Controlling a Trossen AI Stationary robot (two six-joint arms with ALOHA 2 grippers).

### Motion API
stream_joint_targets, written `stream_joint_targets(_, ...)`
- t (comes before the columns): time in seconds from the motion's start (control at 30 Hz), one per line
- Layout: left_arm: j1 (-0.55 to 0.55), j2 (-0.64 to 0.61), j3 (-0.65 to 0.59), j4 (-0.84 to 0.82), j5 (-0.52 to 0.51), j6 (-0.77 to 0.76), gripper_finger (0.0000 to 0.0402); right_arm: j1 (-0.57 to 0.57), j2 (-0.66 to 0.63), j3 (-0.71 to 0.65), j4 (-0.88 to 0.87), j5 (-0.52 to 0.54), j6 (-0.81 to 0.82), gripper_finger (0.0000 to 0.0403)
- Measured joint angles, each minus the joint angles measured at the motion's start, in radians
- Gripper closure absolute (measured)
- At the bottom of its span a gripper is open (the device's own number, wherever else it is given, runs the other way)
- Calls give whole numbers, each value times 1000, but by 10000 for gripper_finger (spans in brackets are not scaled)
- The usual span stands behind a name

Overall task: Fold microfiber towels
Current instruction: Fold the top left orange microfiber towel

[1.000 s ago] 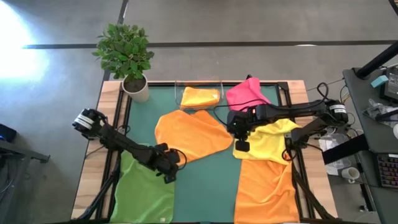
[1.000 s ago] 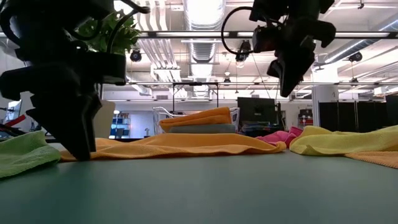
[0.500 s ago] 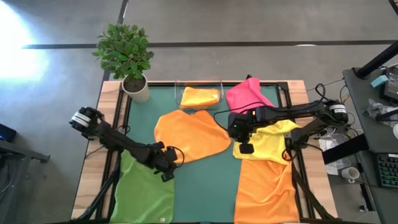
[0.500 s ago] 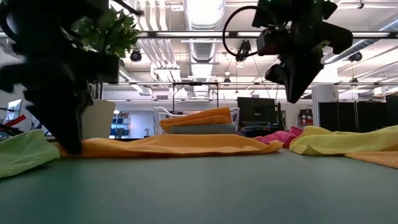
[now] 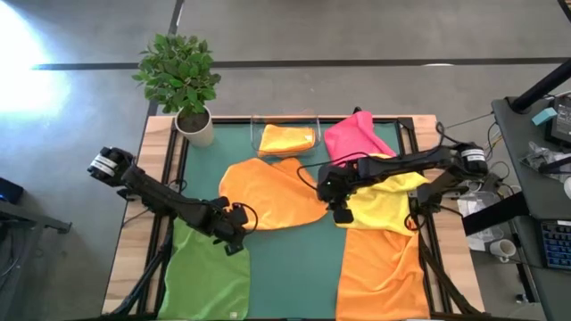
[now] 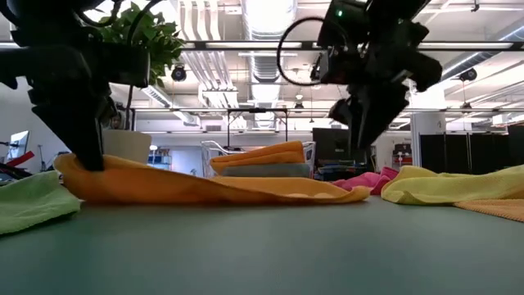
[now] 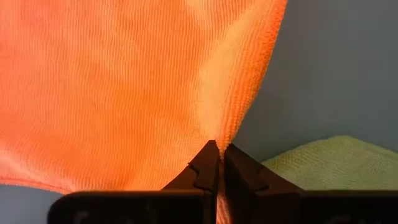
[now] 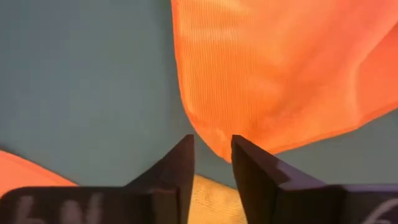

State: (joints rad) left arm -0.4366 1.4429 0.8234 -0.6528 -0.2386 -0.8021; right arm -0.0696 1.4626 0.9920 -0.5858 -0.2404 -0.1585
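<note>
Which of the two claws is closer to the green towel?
Left. The left gripper is at the green towel's upper edge, shut on the middle orange towel's corner. The right gripper hangs open across the mat, over that orange towel's opposite corner, beside the yellow towel.

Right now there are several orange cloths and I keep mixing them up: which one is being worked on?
On the green mat, look to the middle, just in front of the clear tray. The orange towel spread there has a corner pinched in the left gripper, beside the green towel; the other loose orange one lies under the yellow.
</note>
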Motion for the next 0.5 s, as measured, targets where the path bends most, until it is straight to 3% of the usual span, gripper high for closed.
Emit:
stream_joint_targets(0.23,0,-1,-1,-20,1,24,401,2,84,0,11,-20,-73,248)
stream_joint_targets(0.5,0,-2,-13,-21,1,31,401,2,177,0,101,-28,-59,248)
